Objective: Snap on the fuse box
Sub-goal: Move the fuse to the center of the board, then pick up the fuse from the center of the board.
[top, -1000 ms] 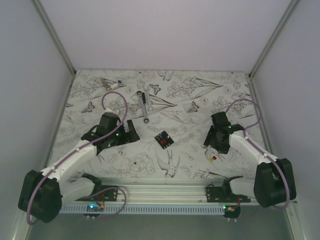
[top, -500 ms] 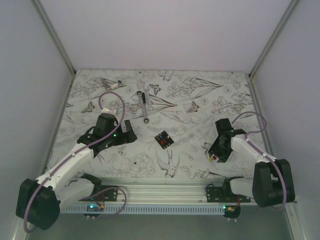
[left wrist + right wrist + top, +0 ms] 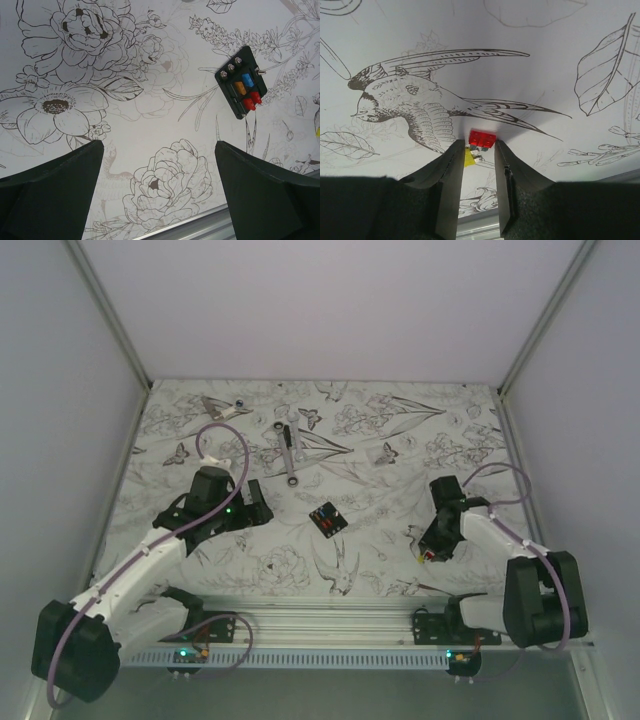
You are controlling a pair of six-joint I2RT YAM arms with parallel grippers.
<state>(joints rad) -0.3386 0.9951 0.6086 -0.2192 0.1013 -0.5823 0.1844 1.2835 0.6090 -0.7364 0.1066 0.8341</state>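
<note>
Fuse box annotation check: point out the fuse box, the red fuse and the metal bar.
fuse box (image 3: 241, 82): left wrist view, middle of its top face.
red fuse (image 3: 482, 138): right wrist view, centre of its body.
metal bar (image 3: 287, 452): top view, middle of its length.

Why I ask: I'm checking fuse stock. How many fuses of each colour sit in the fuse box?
In the fuse box:
Blue fuse: 1
Orange fuse: 1
Red fuses: 2
Total: 4

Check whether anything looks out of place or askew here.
Yes. A red fuse between my right gripper's fingers and a loose yellow fuse are at the front right, far from the fuse box, which sits askew in the middle.
</note>
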